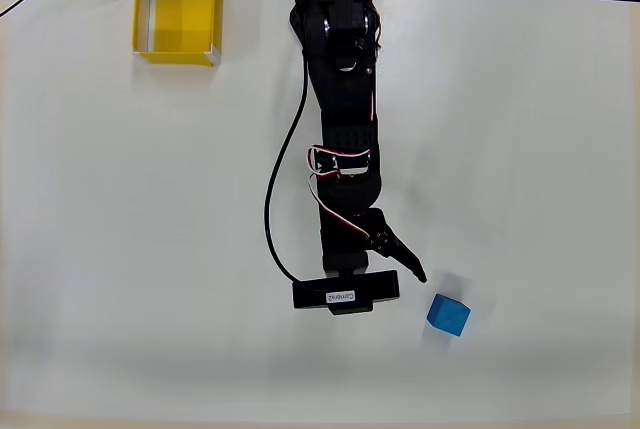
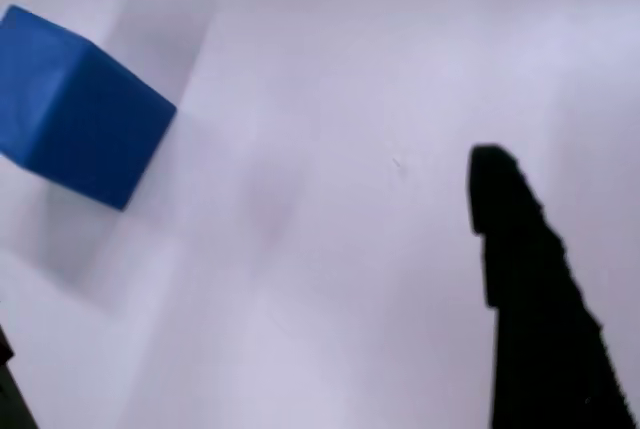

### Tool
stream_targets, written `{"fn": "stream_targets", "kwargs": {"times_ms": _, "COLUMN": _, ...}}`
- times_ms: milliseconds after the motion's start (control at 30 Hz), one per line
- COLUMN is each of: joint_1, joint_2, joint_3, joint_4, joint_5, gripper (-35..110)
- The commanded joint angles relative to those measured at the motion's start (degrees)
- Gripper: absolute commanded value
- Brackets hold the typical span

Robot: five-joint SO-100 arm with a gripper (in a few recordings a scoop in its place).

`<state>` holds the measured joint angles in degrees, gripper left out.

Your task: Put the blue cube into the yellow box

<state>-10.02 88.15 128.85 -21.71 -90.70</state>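
From overhead I see a white desk (image 1: 120,249). At its upper left, by the far edge, sits the yellow box (image 1: 178,19), open on top, thin whitish walls around a yellow floor. Nothing lies inside it that I can make out.

In the middle, my black arm (image 1: 338,99) reaches straight down the picture from its base at the top edge, with a black cable looping off its left side. At its lower end a flat black camera bar lies crosswise. The hand (image 1: 408,267) points down and to the right; one dark finger (image 1: 400,254) sticks out toward the cube, its tip close but apart from it. The other finger is hidden under the arm, but the hand stands wide open. It grasps nothing.

At lower right, the blue cube (image 1: 448,314) rests on the desk, turned slightly, well apart from the box.

In the wrist view the cube (image 2: 75,109) sits upper left, cut off by the edge. One dark, blurred finger (image 2: 530,299) rises at lower right.
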Motion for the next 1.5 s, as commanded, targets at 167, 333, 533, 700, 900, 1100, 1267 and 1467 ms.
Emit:
{"fn": "stream_targets", "kwargs": {"times_ms": 167, "joint_1": -4.7, "joint_2": -11.9, "joint_3": -17.5, "joint_4": -7.8, "joint_5": 0.1, "gripper": 54}}
{"fn": "stream_targets", "kwargs": {"times_ms": 333, "joint_1": -6.6, "joint_2": -18.9, "joint_3": -22.9, "joint_4": -10.3, "joint_5": -0.4, "gripper": 54}}
{"fn": "stream_targets", "kwargs": {"times_ms": 533, "joint_1": -8.4, "joint_2": -25.6, "joint_3": -29.4, "joint_4": -10.3, "joint_5": -0.5, "gripper": 54}}
{"fn": "stream_targets", "kwargs": {"times_ms": 700, "joint_1": -9.8, "joint_2": -31.3, "joint_3": -35.5, "joint_4": -10.3, "joint_5": -0.1, "gripper": 54}}
{"fn": "stream_targets", "kwargs": {"times_ms": 900, "joint_1": -11.2, "joint_2": -37.2, "joint_3": -43.2, "joint_4": -9.0, "joint_5": 0.6, "gripper": 53}}
{"fn": "stream_targets", "kwargs": {"times_ms": 1100, "joint_1": -12.0, "joint_2": -41.8, "joint_3": -49.2, "joint_4": -8.2, "joint_5": 2.2, "gripper": 52}}
{"fn": "stream_targets", "kwargs": {"times_ms": 1267, "joint_1": -12.5, "joint_2": -44.1, "joint_3": -51.8, "joint_4": -8.3, "joint_5": 3.3, "gripper": 47}}
{"fn": "stream_targets", "kwargs": {"times_ms": 1467, "joint_1": -13.4, "joint_2": -45.6, "joint_3": -52.8, "joint_4": -8.1, "joint_5": 3.2, "gripper": 32}}
